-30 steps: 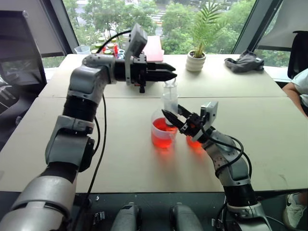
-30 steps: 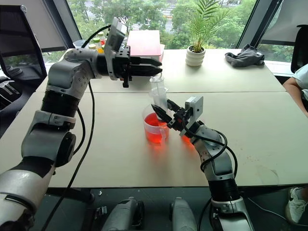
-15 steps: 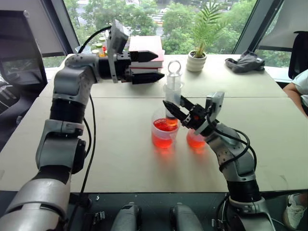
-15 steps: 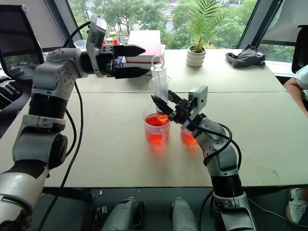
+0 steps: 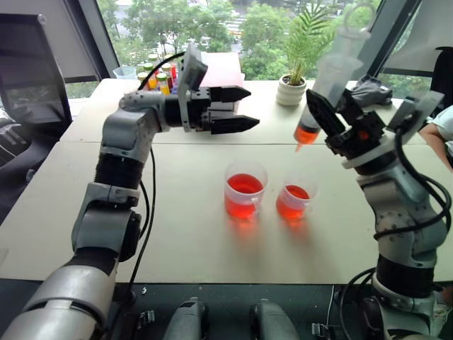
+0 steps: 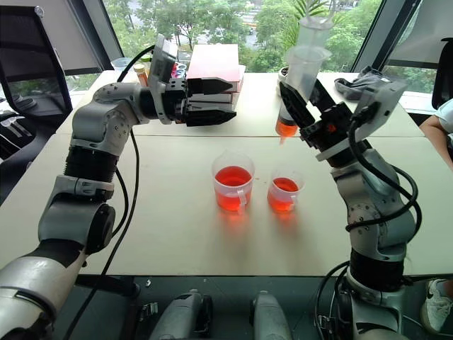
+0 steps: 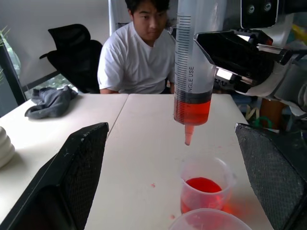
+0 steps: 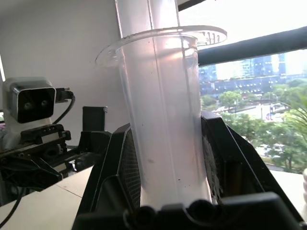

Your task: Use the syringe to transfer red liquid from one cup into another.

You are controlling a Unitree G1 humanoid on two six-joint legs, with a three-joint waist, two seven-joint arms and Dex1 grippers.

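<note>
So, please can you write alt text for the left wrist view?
A syringe partly filled with red liquid hangs tip-down above the smaller cup, gripped by the right gripper. Two open black fingers frame the view; a seated person watches from beyond the table.

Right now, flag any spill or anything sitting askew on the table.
Small red droplets speckle the table near the smaller cup. Both cups stand upright; the syringe hangs tip-down in the right pincer.
</note>
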